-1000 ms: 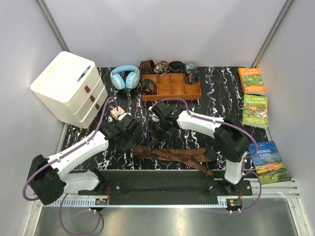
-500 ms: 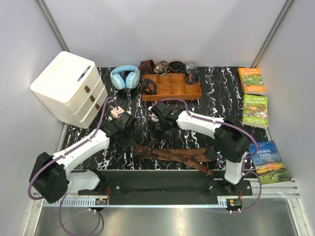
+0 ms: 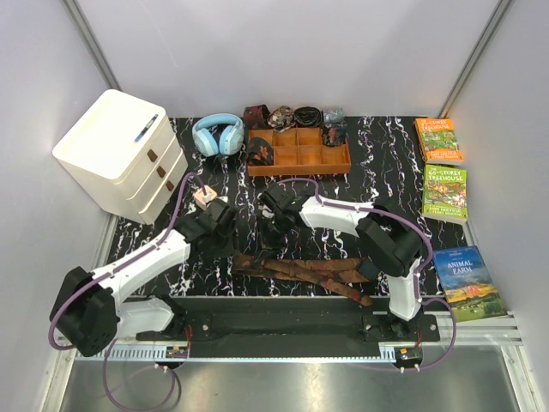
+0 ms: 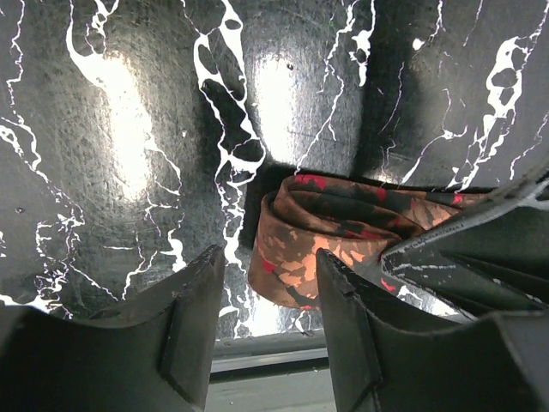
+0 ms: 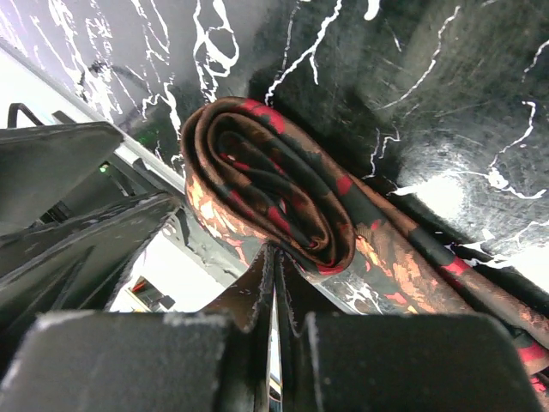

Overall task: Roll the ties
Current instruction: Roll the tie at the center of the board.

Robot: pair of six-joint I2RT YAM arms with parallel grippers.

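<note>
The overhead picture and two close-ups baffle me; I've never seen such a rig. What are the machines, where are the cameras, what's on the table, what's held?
Two robot arms, bolted at the table's near edge. One camera looks down from above; one sits on each wrist. On the table lie ties, a wooden tray, headphones, drawers and books. One tie's end is rolled up. The left gripper stands open by the roll; the right gripper is shut, tips against it. Whether it pinches fabric is unclear.

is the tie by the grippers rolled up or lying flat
Partly rolled: one end of the tie is coiled at the tips of the shut right gripper, and its tail runs off flat.
</note>
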